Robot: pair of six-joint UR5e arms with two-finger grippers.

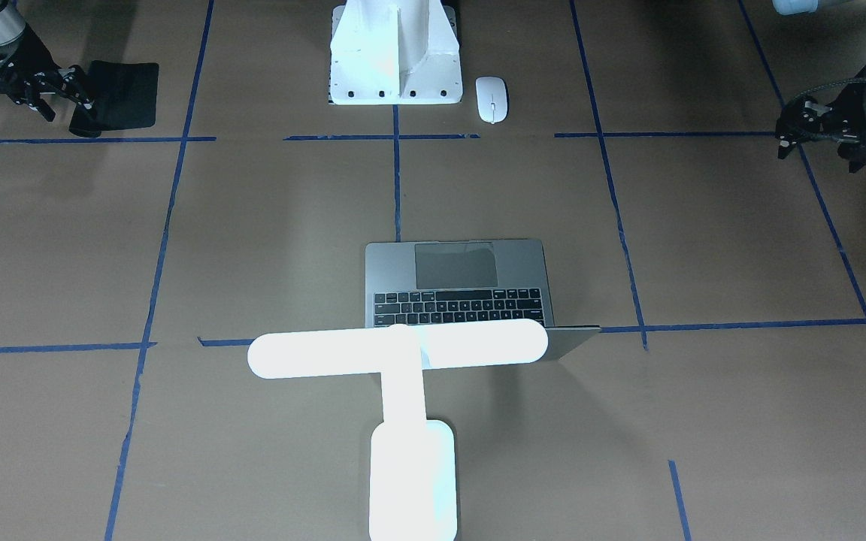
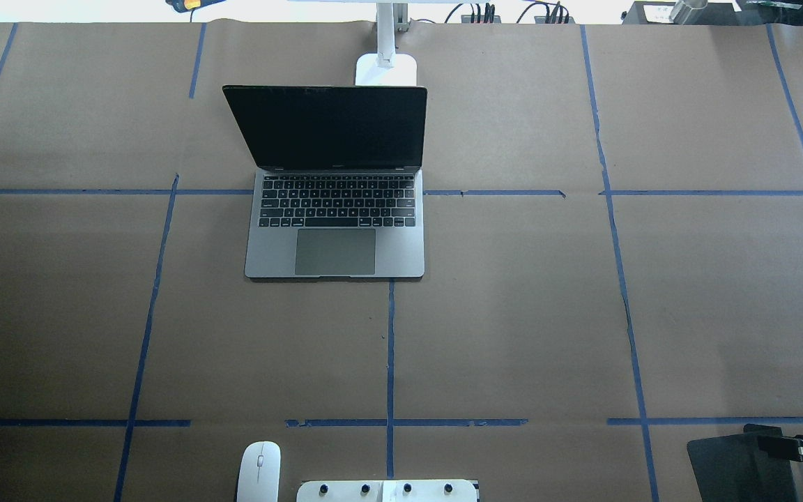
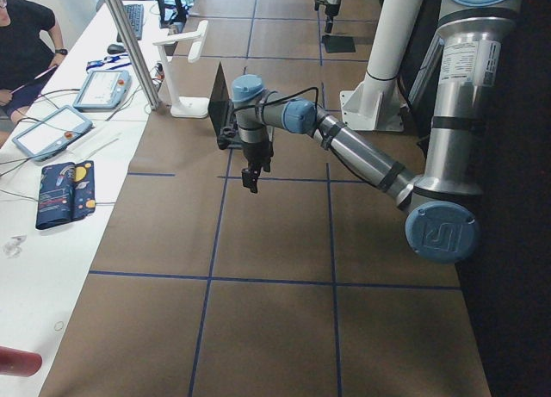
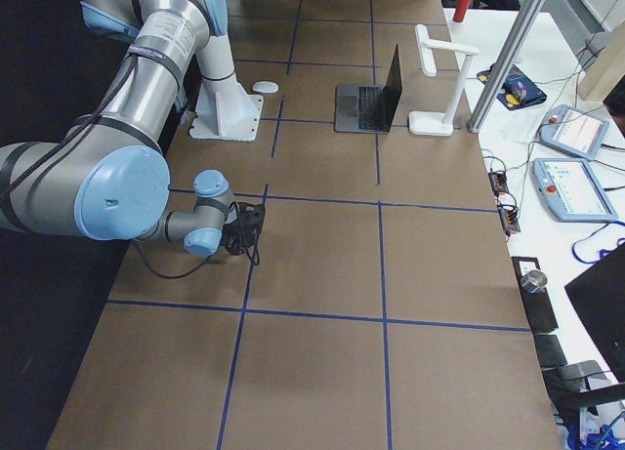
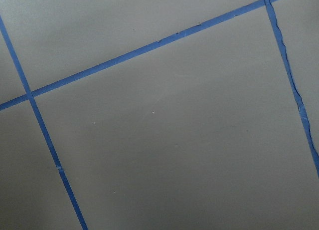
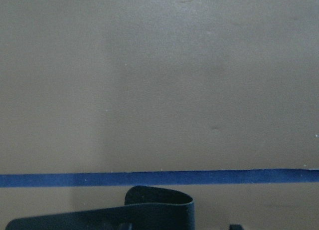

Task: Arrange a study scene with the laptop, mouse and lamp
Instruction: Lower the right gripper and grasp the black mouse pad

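The laptop (image 1: 455,270) stands open at mid-table, its dark screen (image 2: 325,125) facing the robot. The glowing T-shaped lamp (image 1: 403,361) stands just behind the laptop's lid, its base (image 2: 386,68) at the far table edge. The white mouse (image 1: 492,99) lies beside the robot's pedestal, on the robot's left (image 2: 259,470). My right gripper (image 1: 80,98) is low at the near right corner, closing on the edge of a black mouse pad (image 1: 125,94), whose edge curls up in the right wrist view (image 6: 159,202). My left gripper (image 1: 782,144) hangs above bare table at the left, open and empty.
The white bolted pedestal (image 1: 392,60) stands at the robot's side of the table. Blue tape lines (image 5: 149,45) cross the brown table cover. Beyond the far edge is a white bench with tablets (image 3: 52,130) and a metal post (image 3: 129,44); a person (image 3: 21,35) sits there.
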